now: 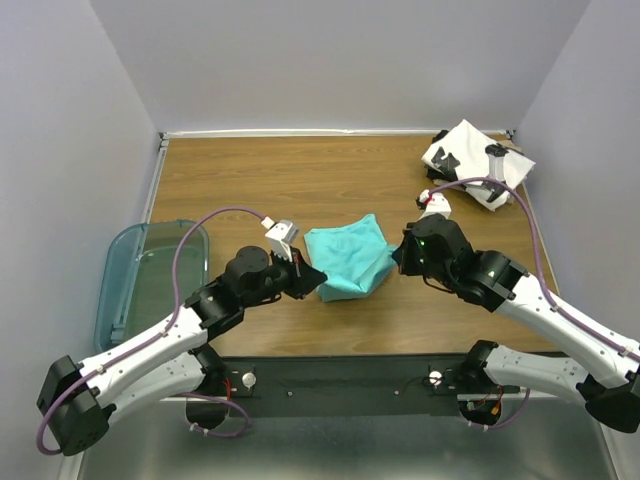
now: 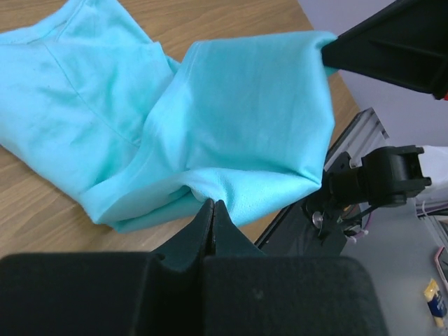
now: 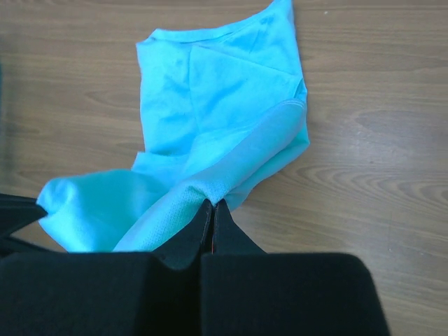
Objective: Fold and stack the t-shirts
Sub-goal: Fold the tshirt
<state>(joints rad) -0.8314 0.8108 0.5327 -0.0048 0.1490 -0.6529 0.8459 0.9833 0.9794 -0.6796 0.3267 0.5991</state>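
Note:
A teal t-shirt (image 1: 347,257) lies bunched on the wooden table (image 1: 290,180) between the two arms. My left gripper (image 1: 318,279) pinches its near left edge, jaws shut on the cloth (image 2: 238,126). At the shirt's right edge my right gripper (image 1: 398,254) is shut on a fold of the same teal shirt (image 3: 210,119). The held edge hangs stretched between both grippers, well off the wood. The folded white t-shirt with black blotches (image 1: 475,160) rests at the far right corner.
A translucent teal plastic bin (image 1: 150,280) sits at the table's left edge. Grey walls enclose the back and sides. A black rail (image 1: 340,375) runs along the near edge between the arm bases.

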